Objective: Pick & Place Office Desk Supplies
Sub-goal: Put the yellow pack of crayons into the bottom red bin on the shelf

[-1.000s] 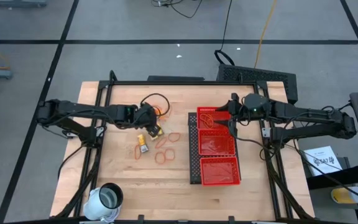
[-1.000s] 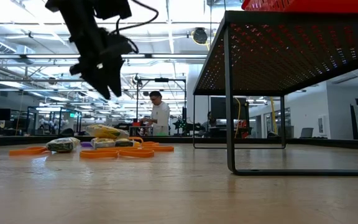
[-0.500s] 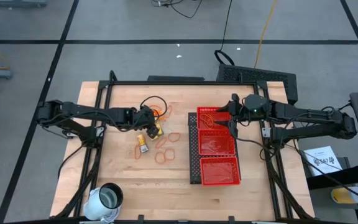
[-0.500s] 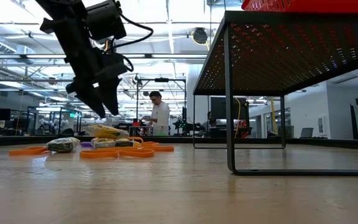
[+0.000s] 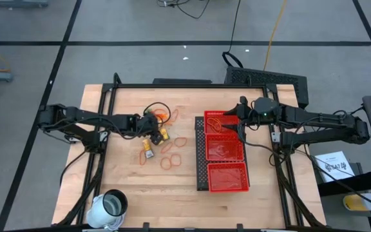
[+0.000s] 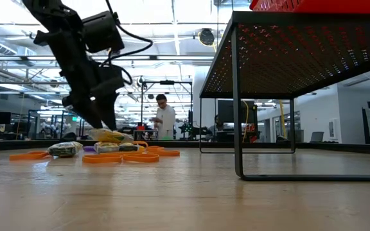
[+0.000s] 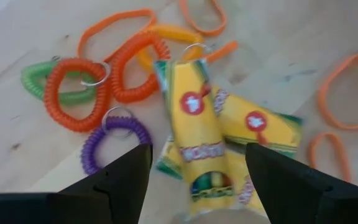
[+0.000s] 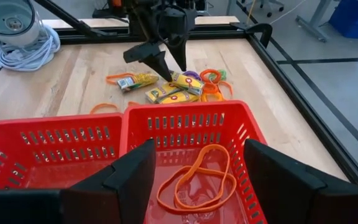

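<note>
Directly beneath the open left pincer [image 7: 194, 163] lies the yellow rectangular crayon packet [image 7: 197, 130], long axis running between both fingers.

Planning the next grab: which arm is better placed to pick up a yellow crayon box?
Left. Its open gripper hangs right over the crayon boxes; the right gripper is across the table above the red tray.
</note>
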